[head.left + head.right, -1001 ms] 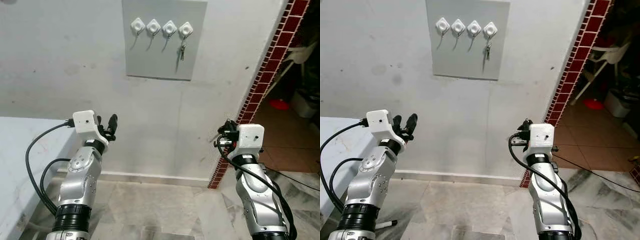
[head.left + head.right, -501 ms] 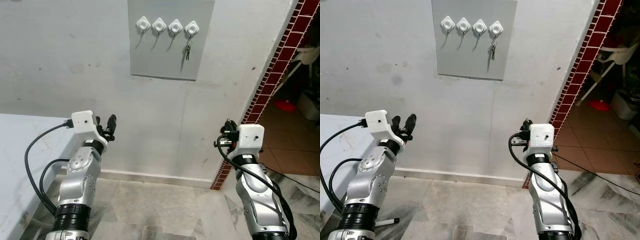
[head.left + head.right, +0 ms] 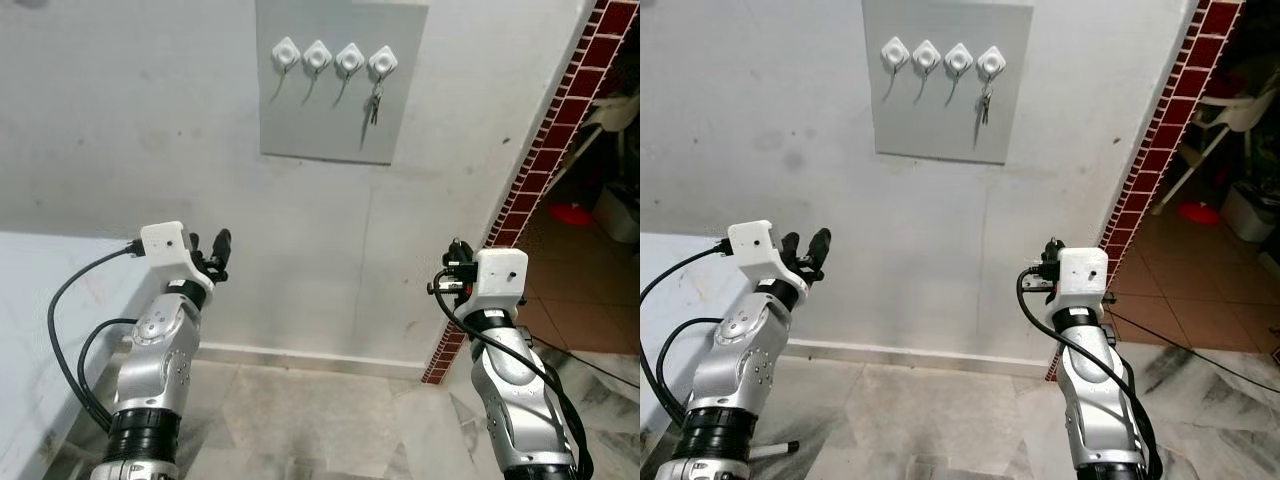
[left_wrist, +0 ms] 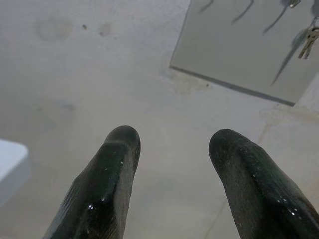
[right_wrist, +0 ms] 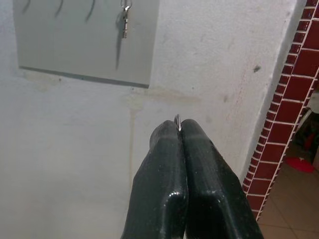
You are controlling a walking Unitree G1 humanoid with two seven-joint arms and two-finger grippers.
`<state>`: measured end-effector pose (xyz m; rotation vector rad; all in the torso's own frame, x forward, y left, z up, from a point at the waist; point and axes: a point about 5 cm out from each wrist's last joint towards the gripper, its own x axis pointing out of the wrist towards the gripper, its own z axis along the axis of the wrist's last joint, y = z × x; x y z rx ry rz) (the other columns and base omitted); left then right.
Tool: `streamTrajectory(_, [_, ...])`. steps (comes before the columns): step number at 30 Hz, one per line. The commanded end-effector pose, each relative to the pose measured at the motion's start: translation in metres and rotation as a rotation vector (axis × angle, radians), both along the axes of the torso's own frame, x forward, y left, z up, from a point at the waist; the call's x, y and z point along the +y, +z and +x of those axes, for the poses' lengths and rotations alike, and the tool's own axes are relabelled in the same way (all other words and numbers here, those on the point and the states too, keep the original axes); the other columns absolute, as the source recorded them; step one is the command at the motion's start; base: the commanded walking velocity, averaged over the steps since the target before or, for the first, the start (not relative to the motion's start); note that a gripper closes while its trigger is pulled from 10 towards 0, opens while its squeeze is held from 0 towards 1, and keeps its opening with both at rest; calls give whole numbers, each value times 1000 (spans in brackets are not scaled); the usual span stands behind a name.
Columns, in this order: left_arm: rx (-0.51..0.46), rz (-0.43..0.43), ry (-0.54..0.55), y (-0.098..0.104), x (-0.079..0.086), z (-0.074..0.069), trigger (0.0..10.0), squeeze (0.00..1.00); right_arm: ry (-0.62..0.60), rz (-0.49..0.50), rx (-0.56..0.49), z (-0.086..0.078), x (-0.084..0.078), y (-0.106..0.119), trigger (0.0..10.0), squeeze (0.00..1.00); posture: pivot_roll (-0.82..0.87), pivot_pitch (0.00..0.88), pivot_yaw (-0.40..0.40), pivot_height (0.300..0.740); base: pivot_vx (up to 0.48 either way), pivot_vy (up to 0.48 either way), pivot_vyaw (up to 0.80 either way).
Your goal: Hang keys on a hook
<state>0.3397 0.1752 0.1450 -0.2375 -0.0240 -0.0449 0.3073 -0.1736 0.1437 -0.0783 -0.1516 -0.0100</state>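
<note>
Since the earlier frames the whole head view has shifted slightly, so the camera has moved; the arms hold the same raised pose and nothing on the wall has changed place. On the wall ahead, a grey panel [image 3: 343,80] carries four white hooks [image 3: 332,57] in a row near its top edge. One set of keys [image 3: 375,100] already hangs from the hook nearest the panel's right edge; the other three hooks are free. The right gripper [image 5: 180,130] is raised in front of the wall, well below the panel and beside the brick edge [image 3: 545,165], with its jaws pressed together on a thin metal ring [image 5: 177,121] whose tip just protrudes between the fingertips. This is judged to be a key ring; no key blades can be made out. The left gripper [image 4: 172,144] is raised at a similar height with its jaws spread wide and holding nothing; the corner of a white desk [image 3: 40,300] lies to its left. Handling judgement: a key ring is light, rigid and smooth, so it can slip or twist between flat pads. Any keys on it will swing freely and shift the balance. The hold should stay on the ring's lower arc, leaving the upper loop exposed to pass over a hook tip. The present pinch exposes very little ring, so threading will need precise alignment. The hooks appear small, which leaves little tolerance for sideways error. Release only after the ring is seated behind the hook tip.
</note>
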Motion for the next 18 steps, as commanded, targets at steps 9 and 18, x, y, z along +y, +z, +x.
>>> streamTrajectory(9, [-12,-2,-5,5,0,3,10000,0,6,1,-36,0,0,9,10000,0,13,0,-33,740,308,254,0])
streamTrajectory(18, [-13,-3,-3,5,0,3,10000,0,8,2,-36,0,1,9,10000,0,14,0,-33,740,304,282,0])
